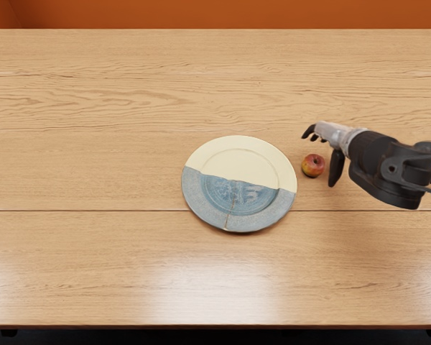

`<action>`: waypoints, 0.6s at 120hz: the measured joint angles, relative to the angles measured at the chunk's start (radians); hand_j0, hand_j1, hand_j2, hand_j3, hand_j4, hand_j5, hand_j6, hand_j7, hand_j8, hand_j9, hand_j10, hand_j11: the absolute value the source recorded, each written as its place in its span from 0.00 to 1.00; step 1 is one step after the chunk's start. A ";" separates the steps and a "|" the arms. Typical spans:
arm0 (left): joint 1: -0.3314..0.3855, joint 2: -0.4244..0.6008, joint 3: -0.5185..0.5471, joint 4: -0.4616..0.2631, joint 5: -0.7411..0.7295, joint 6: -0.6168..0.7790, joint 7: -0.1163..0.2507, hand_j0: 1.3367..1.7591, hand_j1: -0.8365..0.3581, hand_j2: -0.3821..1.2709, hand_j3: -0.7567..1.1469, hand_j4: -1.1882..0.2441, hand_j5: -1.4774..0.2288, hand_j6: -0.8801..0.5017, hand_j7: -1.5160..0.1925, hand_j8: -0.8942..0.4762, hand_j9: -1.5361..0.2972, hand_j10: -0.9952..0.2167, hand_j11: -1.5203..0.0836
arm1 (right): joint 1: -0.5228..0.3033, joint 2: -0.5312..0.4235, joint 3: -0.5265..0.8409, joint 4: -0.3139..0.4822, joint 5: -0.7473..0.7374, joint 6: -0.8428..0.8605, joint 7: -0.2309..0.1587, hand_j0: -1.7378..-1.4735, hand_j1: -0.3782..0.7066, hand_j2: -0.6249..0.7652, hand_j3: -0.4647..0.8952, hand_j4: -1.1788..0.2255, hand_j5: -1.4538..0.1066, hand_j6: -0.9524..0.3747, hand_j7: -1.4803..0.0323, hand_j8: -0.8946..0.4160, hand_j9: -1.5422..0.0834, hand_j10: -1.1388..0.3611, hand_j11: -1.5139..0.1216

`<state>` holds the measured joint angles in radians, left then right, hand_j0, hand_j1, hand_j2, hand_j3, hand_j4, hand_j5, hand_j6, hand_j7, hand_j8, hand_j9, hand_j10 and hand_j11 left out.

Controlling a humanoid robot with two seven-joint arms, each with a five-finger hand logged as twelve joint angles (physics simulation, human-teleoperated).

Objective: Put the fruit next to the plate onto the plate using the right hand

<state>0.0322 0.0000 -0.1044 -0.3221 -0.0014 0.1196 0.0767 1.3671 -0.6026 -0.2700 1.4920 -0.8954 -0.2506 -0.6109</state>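
Fruit (313, 165), small, round and reddish, sits close beside the right hand (330, 138), between its spread fingers and its thumb. The hand is wide open, holds nothing, and seems not to touch the fruit. The fruit looks light, firm and apt to roll, so thumb and fingers should close on opposite sides at its widest part. It rests on the bench (93, 251), just beside the right rim of the plate (194, 198), not on it.

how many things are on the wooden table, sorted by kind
Plates: 1, the round cream and blue-grey ceramic plate.
Fruit: 1, the small round red-orange fruit, lying just right of the plate, not on it.
Total: 2.
The dark right hand, open beside the fruit, is not counted.
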 joint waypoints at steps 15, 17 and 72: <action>0.000 0.000 0.000 0.000 0.000 0.000 0.000 0.76 0.99 0.23 0.40 0.83 0.87 0.64 0.89 0.65 0.84 0.82 0.95 | -0.004 0.024 -0.019 -0.004 -0.002 -0.046 0.000 0.30 0.31 0.41 0.34 0.66 0.72 0.52 0.76 0.49 0.74 0.59 0.72; 0.000 0.000 0.000 0.000 0.000 0.000 0.000 0.76 0.99 0.23 0.40 0.83 0.87 0.64 0.89 0.65 0.84 0.82 0.95 | -0.005 0.026 -0.021 -0.005 -0.002 -0.049 0.000 0.30 0.31 0.41 0.34 0.65 0.72 0.52 0.76 0.48 0.74 0.59 0.72; 0.000 0.000 0.000 0.000 0.000 0.000 0.000 0.76 0.99 0.23 0.40 0.83 0.87 0.64 0.89 0.65 0.84 0.82 0.95 | -0.038 0.070 -0.029 -0.042 -0.002 -0.088 0.000 0.30 0.35 0.41 0.34 0.63 0.69 0.49 0.73 0.46 0.71 0.56 0.69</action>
<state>0.0322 0.0000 -0.1044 -0.3221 -0.0014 0.1196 0.0767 1.3293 -0.5327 -0.2987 1.4497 -0.8970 -0.3384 -0.6109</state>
